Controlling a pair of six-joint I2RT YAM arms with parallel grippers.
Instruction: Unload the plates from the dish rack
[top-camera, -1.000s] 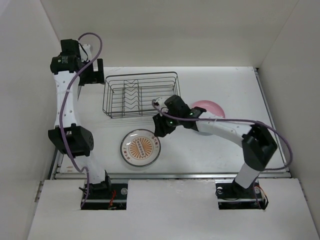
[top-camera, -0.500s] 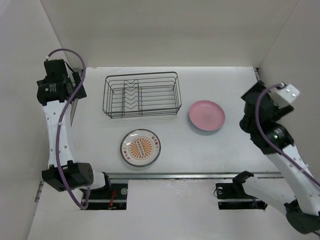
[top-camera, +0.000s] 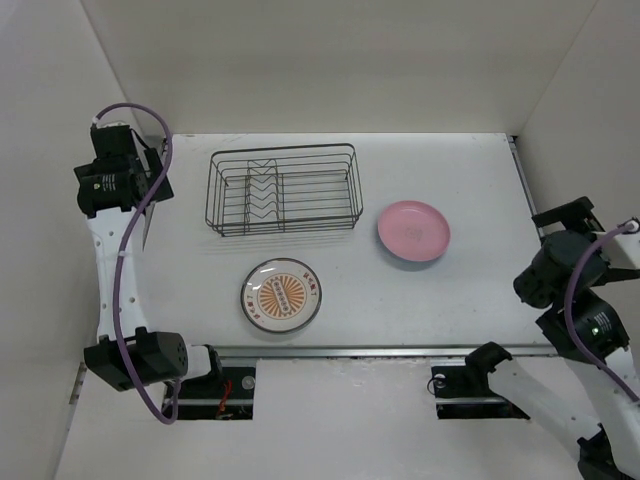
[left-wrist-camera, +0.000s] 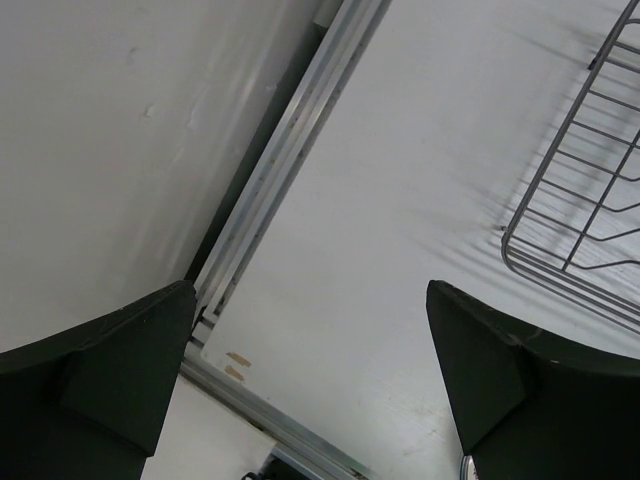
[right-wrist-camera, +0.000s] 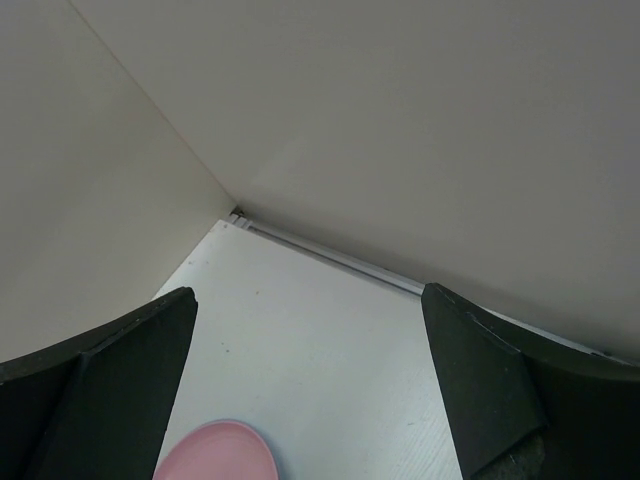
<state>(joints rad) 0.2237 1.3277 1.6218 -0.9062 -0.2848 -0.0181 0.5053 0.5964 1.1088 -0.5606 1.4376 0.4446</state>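
**Top view:** bright, even, diffuse light from above fills the white table (top-camera: 470, 300) and walls (top-camera: 330, 60), with no glare. The dish rack (top-camera: 283, 188) and pink plate (top-camera: 413, 230) cast only faint, soft shadows at their near edges. Focus is sharp across the frame, without noticeable edge distortion.

**Left wrist view:** the rack wires throw thin, pale, streaked shadows over the table. The fingers (left-wrist-camera: 110, 370) of the left claw (left-wrist-camera: 310, 300) are dark, underexposed and soft.

**Right wrist view:** the right claw (right-wrist-camera: 308, 295) likewise reads as a dark silhouette against evenly lit walls.
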